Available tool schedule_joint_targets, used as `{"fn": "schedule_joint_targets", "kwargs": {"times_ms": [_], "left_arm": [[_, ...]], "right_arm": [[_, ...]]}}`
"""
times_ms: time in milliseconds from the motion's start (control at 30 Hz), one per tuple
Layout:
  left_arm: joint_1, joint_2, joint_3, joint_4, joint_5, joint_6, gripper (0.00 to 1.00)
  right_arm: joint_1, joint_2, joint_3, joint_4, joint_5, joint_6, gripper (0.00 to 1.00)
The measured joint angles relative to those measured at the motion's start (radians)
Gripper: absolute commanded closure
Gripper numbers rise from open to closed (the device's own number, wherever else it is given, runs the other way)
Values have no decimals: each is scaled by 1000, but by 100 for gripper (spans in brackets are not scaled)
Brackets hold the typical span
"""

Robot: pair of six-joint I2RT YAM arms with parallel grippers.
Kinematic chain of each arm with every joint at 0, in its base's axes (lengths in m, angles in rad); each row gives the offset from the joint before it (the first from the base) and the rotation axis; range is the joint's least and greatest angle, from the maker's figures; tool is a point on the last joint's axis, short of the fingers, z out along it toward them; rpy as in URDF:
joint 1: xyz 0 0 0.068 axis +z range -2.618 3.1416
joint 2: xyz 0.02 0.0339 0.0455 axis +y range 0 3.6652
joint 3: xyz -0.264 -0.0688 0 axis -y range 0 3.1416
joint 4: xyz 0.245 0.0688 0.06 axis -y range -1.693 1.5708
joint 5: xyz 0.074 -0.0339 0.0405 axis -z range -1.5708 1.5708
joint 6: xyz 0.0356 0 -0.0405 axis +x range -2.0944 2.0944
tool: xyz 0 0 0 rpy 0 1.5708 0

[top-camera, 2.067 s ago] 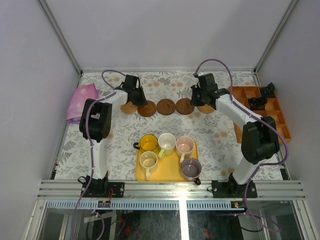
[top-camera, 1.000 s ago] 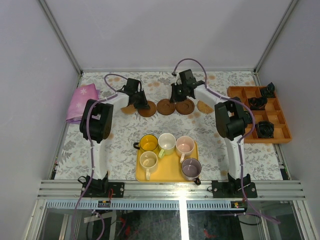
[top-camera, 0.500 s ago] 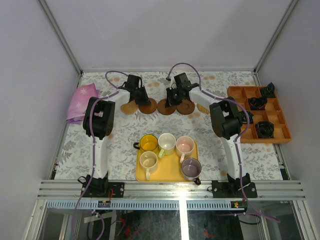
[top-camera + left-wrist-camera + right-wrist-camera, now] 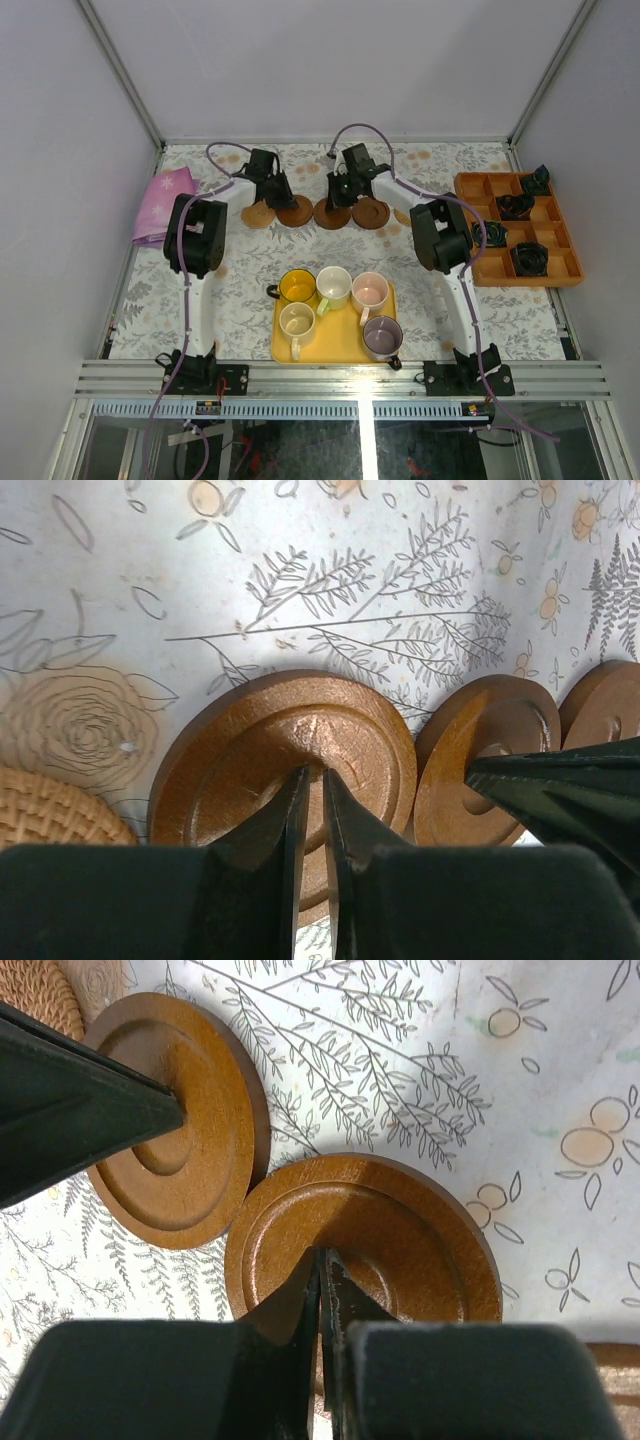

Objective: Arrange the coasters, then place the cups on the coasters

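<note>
the right gripper (image 4: 322, 1260) is holding its fingers (image 4: 285, 1320) pressed together, tips pointing at the middle of a dark brown coaster (image 4: 400, 1240) lying on the floral bench (image 4: 450, 1060). a second dark brown coaster (image 4: 200, 1160) is sitting just beside it at upper left, with a black wedge (image 4: 70, 1110) reaching over its centre.

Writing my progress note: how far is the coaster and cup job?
Done: five coasters lie in one row, crowded. In hand: the left fingers touch the leftmost brown coaster, the right fingers the middle brown coaster. Left: all five cups sit on the yellow tray, none on a coaster.
</note>
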Motion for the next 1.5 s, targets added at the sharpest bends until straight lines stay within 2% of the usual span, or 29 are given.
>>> {"fn": "schedule_joint_targets", "kwargs": {"times_ms": [333,833,1067,1233,1400,1500], "left_arm": [[46,0,-2,6,1,0,89],[50,0,-2,6,6,8,88],[57,-16,-8,-8,21,9,86],[71,-57,-1,-34,24,9,85],[79,-168,9,-51,16,13,85],[88,-251,-24,-36,1,18,85]], "right_arm": [[0,39,74,-24,26,0,100],[1,105,208,-76,68,-5,100],[1,99,204,-76,85,-18,100],[1,29,177,-82,105,-34,100],[1,-142,108,-64,151,-57,100],[1,-272,10,-34,204,-68,100]]}}
